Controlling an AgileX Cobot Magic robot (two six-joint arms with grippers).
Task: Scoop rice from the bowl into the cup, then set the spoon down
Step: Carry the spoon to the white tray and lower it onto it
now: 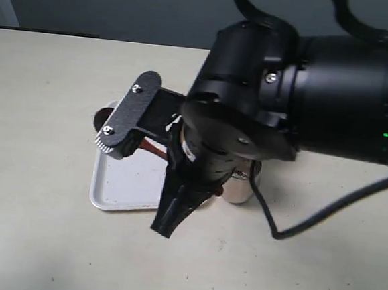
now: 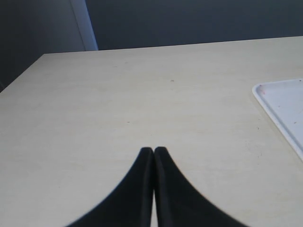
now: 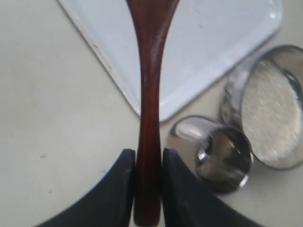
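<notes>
My right gripper is shut on the slim end of the dark reddish-brown spoon, whose handle reaches out over the white tray. In the exterior view the spoon's oval end pokes out past the tray's far left corner, and the right gripper's fingers hang over the tray's near edge. The steel cup stands off the tray by its corner, its inside dark. Touching it is the steel bowl, holding white rice. My left gripper is shut on nothing above bare tabletop.
The big black right arm fills the upper right of the exterior view and hides most of the steel ware; only a shiny bit shows beneath it. A black cable trails over the table. The tray's corner shows in the left wrist view.
</notes>
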